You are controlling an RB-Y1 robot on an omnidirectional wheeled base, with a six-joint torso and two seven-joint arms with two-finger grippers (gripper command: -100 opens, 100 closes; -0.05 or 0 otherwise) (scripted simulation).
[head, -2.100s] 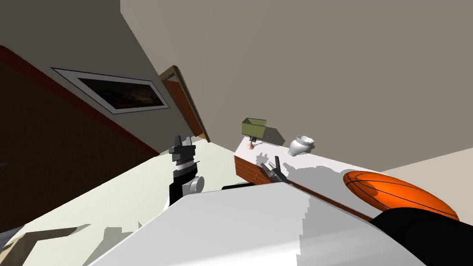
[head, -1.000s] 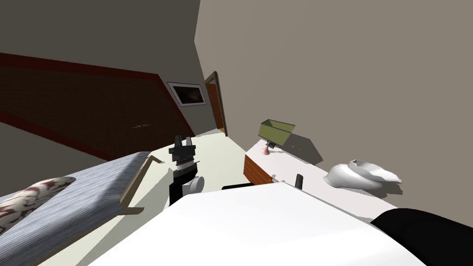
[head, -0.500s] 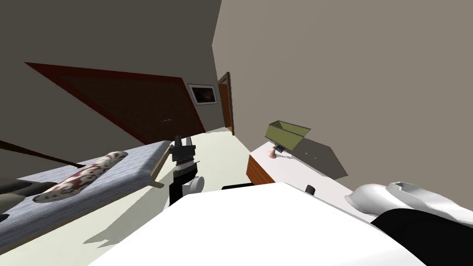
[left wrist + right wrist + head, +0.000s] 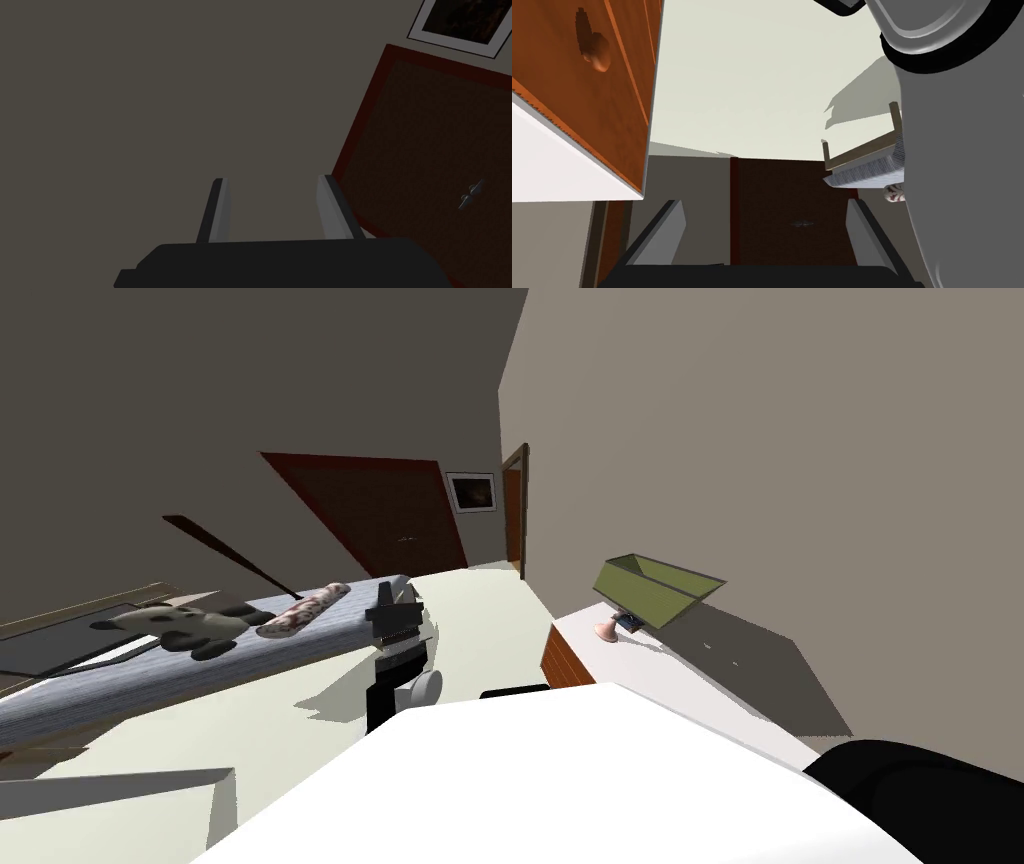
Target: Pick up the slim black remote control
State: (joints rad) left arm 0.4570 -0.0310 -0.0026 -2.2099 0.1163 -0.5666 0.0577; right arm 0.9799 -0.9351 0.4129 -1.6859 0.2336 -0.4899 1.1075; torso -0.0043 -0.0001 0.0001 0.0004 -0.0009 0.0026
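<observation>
Right of both my empty, open jaws, dark thing by the lamp, maybe the remote; right jaws nearer.

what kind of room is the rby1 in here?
Probably a bedroom: there's a bed with a grey striped cover and a patterned pillow, plus a white-topped wooden dresser carrying a green-shaded lamp.

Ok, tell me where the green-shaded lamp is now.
In the head view the lamp stands on the white-topped dresser to my right, against the wall, a small dark object beside its base.
</observation>
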